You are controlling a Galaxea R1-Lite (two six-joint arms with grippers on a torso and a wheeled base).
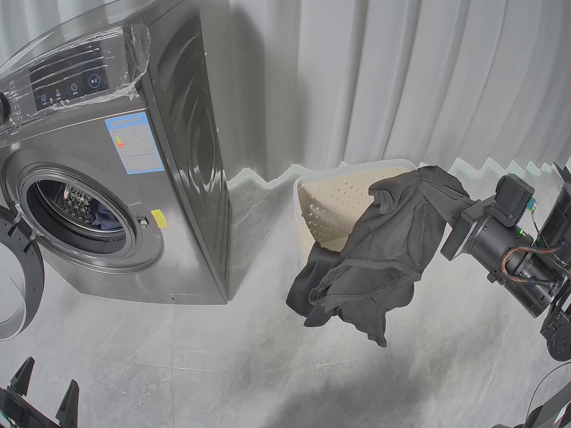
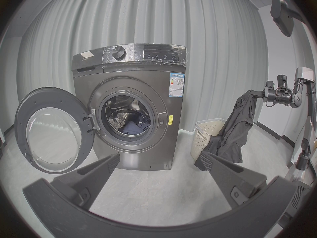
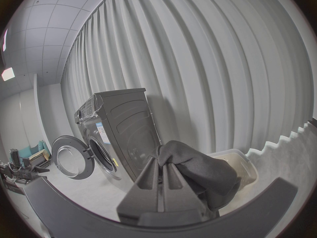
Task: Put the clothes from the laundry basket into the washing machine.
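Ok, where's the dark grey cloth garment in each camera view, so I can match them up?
Head view: the dark grey cloth garment hangs from the right gripper over the cream perforated plastic laundry basket, right of centre.
Left wrist view: far off, hanging from that gripper beside the basket.
Right wrist view: close up, bunched at the gripper's shut tips.
Shared landmark: the grey front-loading washing machine, door open.

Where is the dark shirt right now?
In the head view, the shirt hangs on the right from the right pincer, over the basket, which stands right of the washer.
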